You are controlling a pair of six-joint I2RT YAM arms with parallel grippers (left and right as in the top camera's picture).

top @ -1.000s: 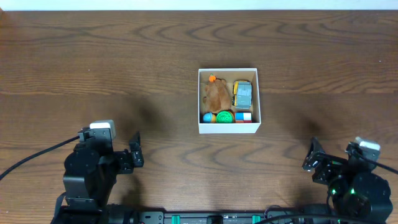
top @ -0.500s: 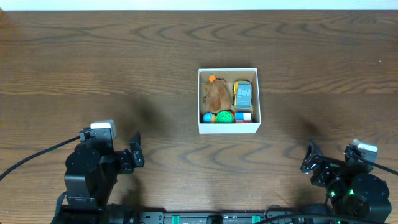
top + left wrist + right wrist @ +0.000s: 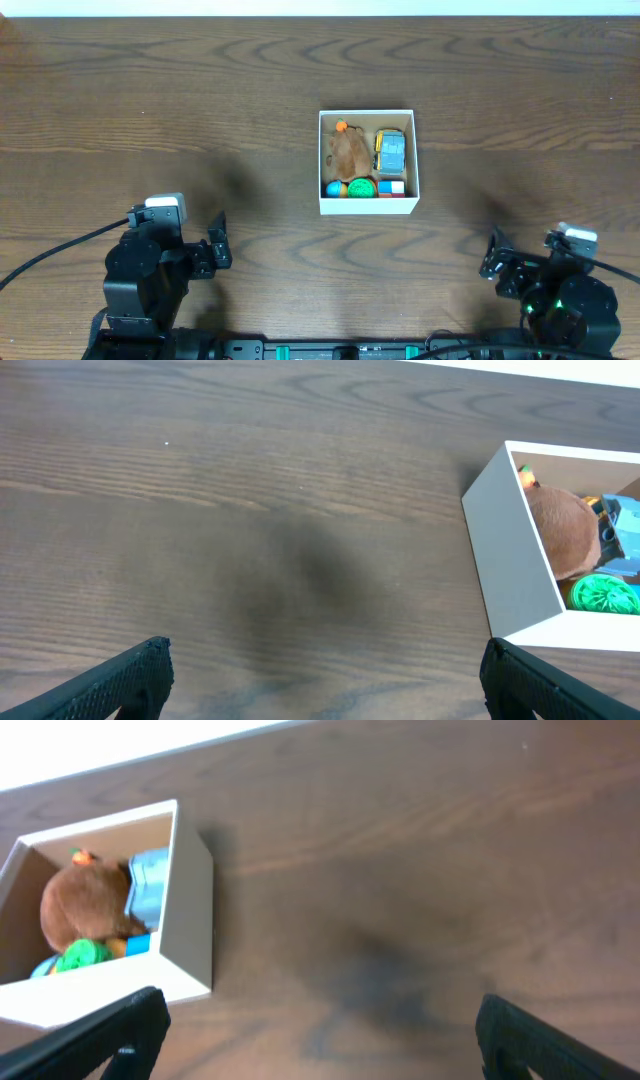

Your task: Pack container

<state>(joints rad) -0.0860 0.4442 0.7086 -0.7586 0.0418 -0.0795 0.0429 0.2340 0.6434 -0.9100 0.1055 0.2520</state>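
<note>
The container [image 3: 415,160] is a square white-walled box in the middle of the table. It holds a brown plush toy [image 3: 349,151], a blue and yellow toy vehicle [image 3: 391,150], a green ball [image 3: 361,187], a small blue ball and red and blue blocks. It also shows in the left wrist view [image 3: 505,565] and the right wrist view [image 3: 190,910]. My left gripper [image 3: 322,678] is open and empty near the front left, well short of the container. My right gripper [image 3: 315,1032] is open and empty near the front right.
The dark wooden table [image 3: 160,110] surrounds the container. A white edge [image 3: 320,8] runs along the far side. The arm bases stand at the front left [image 3: 150,280] and front right [image 3: 565,300].
The right arm has drawn back slightly toward the front edge and to the left. The left arm and the container have not moved.
</note>
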